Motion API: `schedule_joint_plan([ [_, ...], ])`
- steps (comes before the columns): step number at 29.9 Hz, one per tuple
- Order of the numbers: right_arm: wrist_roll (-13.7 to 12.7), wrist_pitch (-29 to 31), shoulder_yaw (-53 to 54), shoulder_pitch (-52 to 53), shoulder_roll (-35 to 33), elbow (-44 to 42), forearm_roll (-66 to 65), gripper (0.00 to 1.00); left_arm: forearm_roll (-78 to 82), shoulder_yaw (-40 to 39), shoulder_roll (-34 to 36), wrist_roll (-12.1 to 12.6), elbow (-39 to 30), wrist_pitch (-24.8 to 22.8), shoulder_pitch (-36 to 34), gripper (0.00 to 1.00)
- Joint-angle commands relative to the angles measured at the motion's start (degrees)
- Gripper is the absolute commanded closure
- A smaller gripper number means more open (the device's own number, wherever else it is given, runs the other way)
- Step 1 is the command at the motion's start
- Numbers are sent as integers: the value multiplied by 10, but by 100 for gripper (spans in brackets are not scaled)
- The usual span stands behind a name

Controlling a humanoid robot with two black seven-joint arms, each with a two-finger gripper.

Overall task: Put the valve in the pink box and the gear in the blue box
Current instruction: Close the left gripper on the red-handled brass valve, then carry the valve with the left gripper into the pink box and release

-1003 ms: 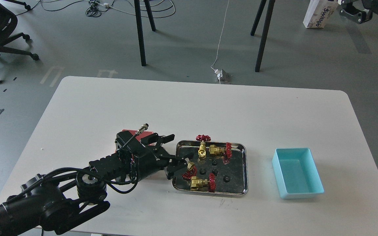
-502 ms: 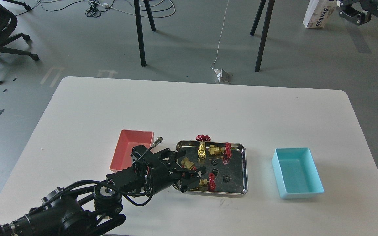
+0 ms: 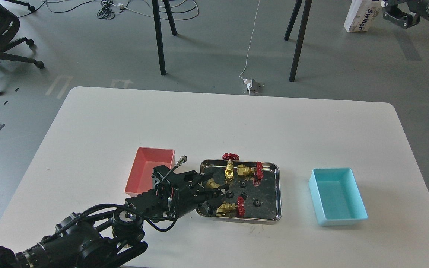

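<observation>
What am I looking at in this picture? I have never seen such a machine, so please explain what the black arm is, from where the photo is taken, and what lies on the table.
The photo comes from a camera in a humanoid robot's head, looking forward and down at a white table. The black jointed arm entering from the lower left is the robot's own left arm. Its far end is the left gripper, a two-finger clamp, now closed around a small brass valve at the left side of a shiny steel tray.

The tray holds three more valves with red handwheels, for example this one, and tiny black gears such as this one. A pink box stands left of the tray and a blue box right of it; both look empty. The right gripper shows only in the top right corner, too unclear to judge.
</observation>
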Motion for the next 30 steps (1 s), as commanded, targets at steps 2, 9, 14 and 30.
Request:
schedule_joint_plan([
  [2, 0, 0, 0, -3, 0, -6, 0, 1, 0, 0, 4, -1, -5, -2, 6, 91],
  [9, 0, 4, -3, -4, 17, -38, -1, 1, 0, -31, 39, 7, -83, -5, 13, 93],
  [14, 0, 4, -4, -5, 19, -56, -2, 1, 0, -90, 100, 34, -173, -22, 13, 93],
  [30, 0, 2, -4, 3, 23, -67, -12, 1, -1, -109, 217, 45, -180, -11, 32, 93],
])
